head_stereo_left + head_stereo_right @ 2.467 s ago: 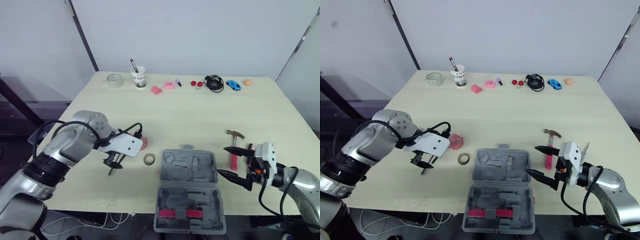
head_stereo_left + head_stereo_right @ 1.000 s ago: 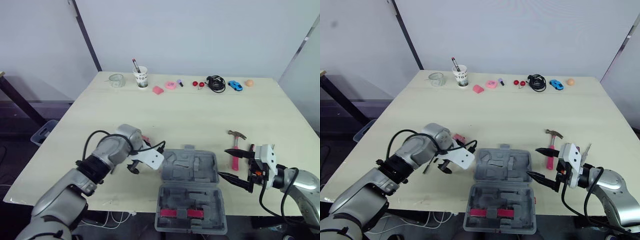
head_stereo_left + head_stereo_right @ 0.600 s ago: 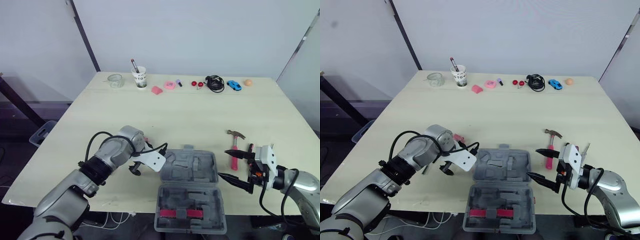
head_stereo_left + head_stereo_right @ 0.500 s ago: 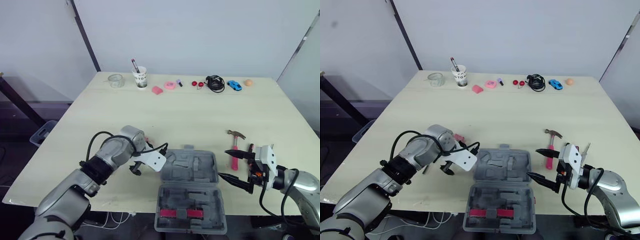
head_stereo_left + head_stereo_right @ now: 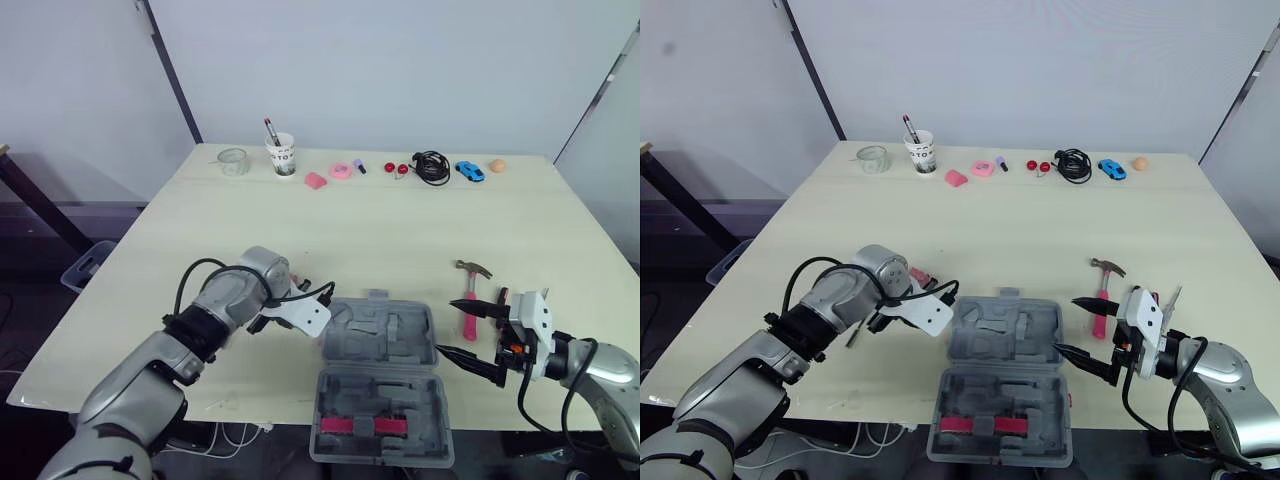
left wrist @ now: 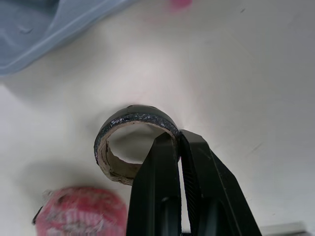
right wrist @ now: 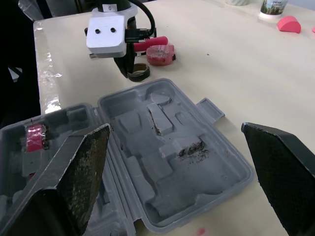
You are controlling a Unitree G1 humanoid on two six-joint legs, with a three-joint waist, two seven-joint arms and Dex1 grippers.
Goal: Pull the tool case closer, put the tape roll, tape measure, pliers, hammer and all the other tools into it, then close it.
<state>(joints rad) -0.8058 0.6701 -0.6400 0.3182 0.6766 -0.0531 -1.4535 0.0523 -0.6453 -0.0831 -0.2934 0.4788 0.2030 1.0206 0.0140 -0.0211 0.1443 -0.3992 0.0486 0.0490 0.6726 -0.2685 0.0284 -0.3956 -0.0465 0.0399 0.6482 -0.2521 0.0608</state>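
The left tool point(image 6: 178, 139) is clenched on the tape roll point(image 6: 134, 117), one finger inside the ring, just left of the open tool case point(image 5: 378, 335) near the worktop's point(image 5: 380, 240) front edge, probably to lift it in. The right tool point(image 5: 452, 327) hangs spread wide beside the case.

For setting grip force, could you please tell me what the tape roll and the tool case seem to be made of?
The tape roll looks like dark tape on a pale core, probably cardboard: its inner edge is rough and fibrous. The tool case looks like matt grey moulded plastic, with tool-shaped recesses.
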